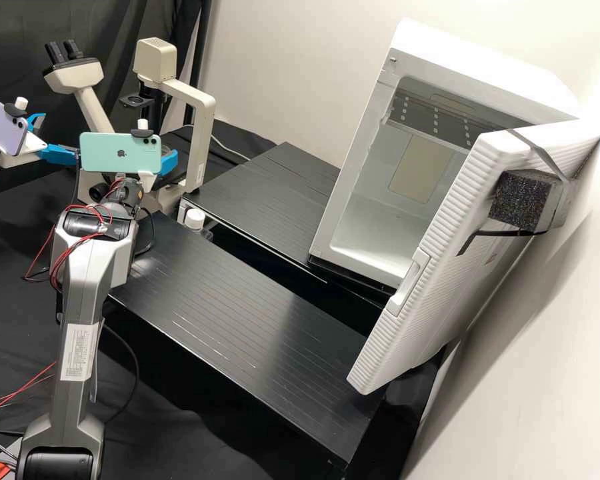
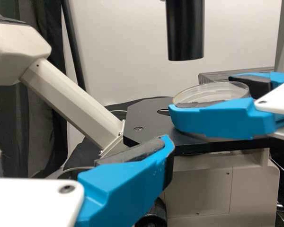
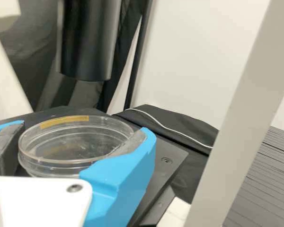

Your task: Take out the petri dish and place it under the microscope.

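In the high view my left gripper is open left of the microscope; my right gripper is partly behind the green phone. One finger of my left gripper angles across the left wrist view, nothing against its pad. There the petri dish is at the black stage, between the other gripper's fingers. In the right wrist view, my right gripper is shut on the clear, round petri dish, below the black tube. Whether the dish touches the stage cannot be told.
The white incubator stands at the back right, its door swung open with a black foam block on it. Black ribbed platforms span the middle. A white-capped bottle stands beside the microscope's base. A pale post rises close to my right gripper.
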You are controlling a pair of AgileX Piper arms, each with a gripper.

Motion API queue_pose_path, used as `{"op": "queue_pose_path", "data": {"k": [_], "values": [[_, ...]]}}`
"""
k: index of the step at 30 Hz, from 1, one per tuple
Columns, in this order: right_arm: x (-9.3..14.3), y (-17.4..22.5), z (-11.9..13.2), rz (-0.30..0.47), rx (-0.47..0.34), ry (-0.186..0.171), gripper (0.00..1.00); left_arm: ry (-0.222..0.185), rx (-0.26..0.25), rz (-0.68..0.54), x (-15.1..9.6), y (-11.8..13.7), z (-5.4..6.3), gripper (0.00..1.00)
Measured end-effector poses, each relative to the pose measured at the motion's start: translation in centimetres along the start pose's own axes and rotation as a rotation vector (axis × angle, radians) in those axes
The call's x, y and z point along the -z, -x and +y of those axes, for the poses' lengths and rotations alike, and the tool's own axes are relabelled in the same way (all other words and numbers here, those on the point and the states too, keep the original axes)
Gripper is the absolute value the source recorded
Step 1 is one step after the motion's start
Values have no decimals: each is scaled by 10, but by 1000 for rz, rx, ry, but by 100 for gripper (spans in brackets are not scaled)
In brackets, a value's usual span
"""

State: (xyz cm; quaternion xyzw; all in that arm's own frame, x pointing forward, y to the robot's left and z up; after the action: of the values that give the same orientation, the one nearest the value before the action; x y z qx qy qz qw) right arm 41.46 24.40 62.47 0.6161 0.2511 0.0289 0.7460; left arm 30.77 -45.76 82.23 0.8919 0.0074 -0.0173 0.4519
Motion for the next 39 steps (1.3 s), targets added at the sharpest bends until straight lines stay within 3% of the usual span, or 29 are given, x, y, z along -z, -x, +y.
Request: {"op": "queue_pose_path", "data": {"k": [6,13,24,25,39], "values": [[-6,-12,-3,-2,-13,-24,0,0,0,0,0,0,0,100],[-11,-21,-11,-9,-2,-92,0,0,0,0,0,0,0,100],[-13,-29,-15,-11,8,-101,0,0,0,0,0,0,0,100],[-13,-29,-16,-12,10,-101,100,0,0,0,0,0,0,100],[-16,-30,-16,-23,13,-106,100,0,0,0,0,0,0,100]]}}
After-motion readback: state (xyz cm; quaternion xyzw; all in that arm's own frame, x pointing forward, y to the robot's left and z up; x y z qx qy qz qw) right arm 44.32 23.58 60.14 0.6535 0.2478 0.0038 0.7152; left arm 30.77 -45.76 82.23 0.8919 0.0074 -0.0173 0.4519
